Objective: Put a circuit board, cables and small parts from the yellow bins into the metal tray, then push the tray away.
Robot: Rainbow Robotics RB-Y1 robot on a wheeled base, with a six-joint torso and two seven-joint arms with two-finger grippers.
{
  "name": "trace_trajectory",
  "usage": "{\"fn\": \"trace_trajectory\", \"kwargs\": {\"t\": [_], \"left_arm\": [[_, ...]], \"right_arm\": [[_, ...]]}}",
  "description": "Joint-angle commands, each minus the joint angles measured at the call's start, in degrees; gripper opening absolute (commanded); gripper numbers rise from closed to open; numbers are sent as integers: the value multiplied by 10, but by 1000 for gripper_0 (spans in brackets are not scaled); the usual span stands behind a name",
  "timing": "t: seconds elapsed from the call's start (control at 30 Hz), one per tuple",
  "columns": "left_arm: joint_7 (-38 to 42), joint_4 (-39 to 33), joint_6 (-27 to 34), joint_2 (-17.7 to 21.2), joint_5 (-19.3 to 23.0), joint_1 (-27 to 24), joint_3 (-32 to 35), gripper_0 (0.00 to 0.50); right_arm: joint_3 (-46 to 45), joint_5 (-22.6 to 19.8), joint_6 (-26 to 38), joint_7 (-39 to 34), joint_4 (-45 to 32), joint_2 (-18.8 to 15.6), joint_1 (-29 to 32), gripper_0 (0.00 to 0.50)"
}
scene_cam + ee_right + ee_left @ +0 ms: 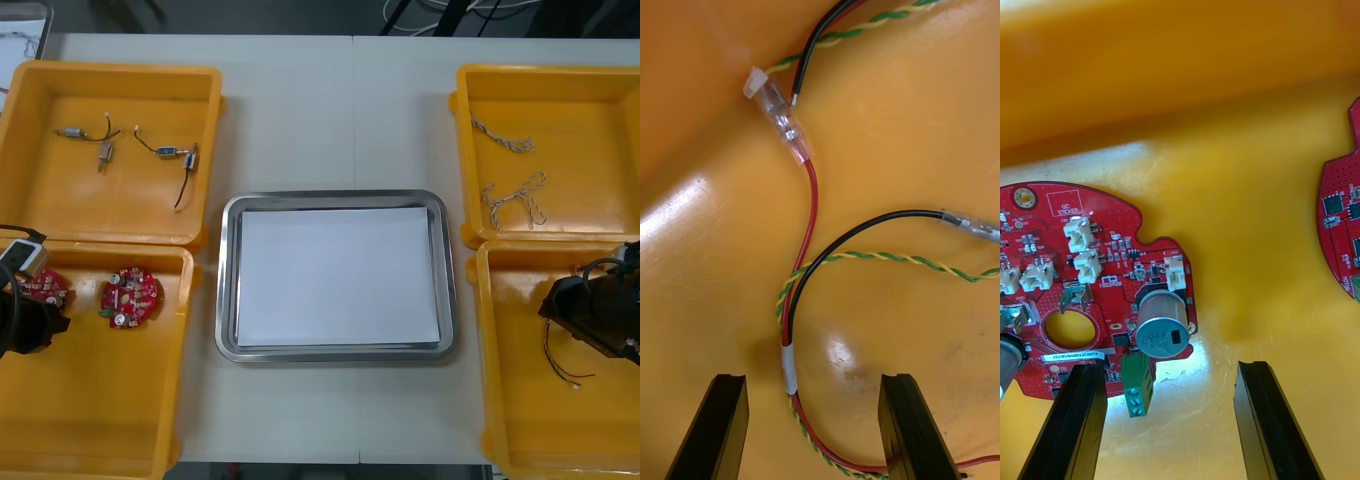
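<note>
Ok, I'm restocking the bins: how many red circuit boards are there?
2 circuit boards, both in the near left yellow bin: one by the open left gripper, the other nearer the metal tray. More may be hidden beneath that gripper.

Glossy plastic bins (330, 110); shiny metal tray (228, 300).

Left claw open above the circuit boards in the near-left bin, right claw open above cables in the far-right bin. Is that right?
Not quite. The front view shows the right claw over the near-right bin, open above its red and black cables; the far-right bin holds blue and white cables. The left claw is open above the circuit boards in the near-left bin, as you said.
</note>
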Motion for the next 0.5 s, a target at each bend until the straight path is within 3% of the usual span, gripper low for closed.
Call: {"fn": "trace_trajectory", "kwargs": {"t": [0.03,0.5], "left_arm": [[-53,3,-6,9,-22,14,-12,500],[-48,3,-6,0,-25,9,-12,500]], "right_arm": [[24,1,4,-17,-4,-7,-14,500],[26,-3,21,-20,-4,-17,-21,500]]}}
